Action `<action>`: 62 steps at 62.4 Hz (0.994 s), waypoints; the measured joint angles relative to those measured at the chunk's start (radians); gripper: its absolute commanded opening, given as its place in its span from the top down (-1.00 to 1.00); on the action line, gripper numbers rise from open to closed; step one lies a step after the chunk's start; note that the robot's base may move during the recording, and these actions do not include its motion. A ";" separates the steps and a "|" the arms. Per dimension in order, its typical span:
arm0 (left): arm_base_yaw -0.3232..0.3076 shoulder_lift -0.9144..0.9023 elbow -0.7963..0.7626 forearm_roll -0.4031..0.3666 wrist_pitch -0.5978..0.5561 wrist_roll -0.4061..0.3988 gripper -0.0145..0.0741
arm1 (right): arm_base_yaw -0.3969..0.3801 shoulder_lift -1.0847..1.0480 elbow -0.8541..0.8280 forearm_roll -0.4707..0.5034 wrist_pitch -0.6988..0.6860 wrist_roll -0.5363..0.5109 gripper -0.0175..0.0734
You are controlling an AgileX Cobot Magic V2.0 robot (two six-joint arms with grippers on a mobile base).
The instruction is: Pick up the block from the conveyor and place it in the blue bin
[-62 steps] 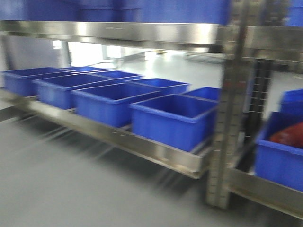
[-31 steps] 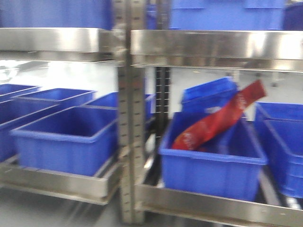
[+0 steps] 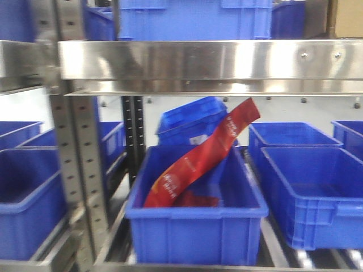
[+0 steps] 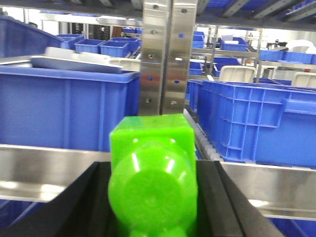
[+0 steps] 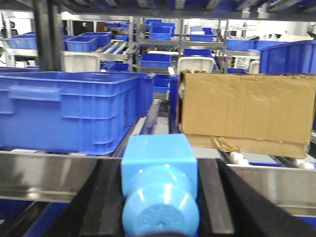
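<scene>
On the steel rack (image 3: 170, 59) sit rows of blue bins; centre bin (image 3: 195, 226) holds a red packet (image 3: 198, 156) leaning out past its back rim. Left gripper (image 4: 154, 207) has a green tip (image 4: 152, 158). Right gripper (image 5: 159, 207) has a light-blue tip (image 5: 159, 163).

A stainless steel rack (image 3: 76, 170) carries everything. On its lower roller shelf (image 3: 275, 247) blue bins sit side by side: a middle bin (image 3: 193, 235) nearest, a right bin (image 3: 317, 195) just beside it, and a left bin (image 3: 25, 212) past the upright. Farther back sits a tilted bin (image 3: 187, 119). The upper shelf (image 3: 210, 59) bears a blue crate (image 3: 193, 20) and, at the far right, a cardboard box (image 3: 347, 17).
</scene>
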 measured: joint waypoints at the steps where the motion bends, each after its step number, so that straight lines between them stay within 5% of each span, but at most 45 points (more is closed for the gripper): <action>1: 0.000 0.000 0.000 0.000 0.000 0.000 0.92 | 0.000 0.000 0.000 0.000 0.000 0.000 0.97; 62: 0.000 0.000 0.000 0.000 0.000 0.000 0.92 | 0.000 0.000 0.000 0.000 0.000 0.000 0.97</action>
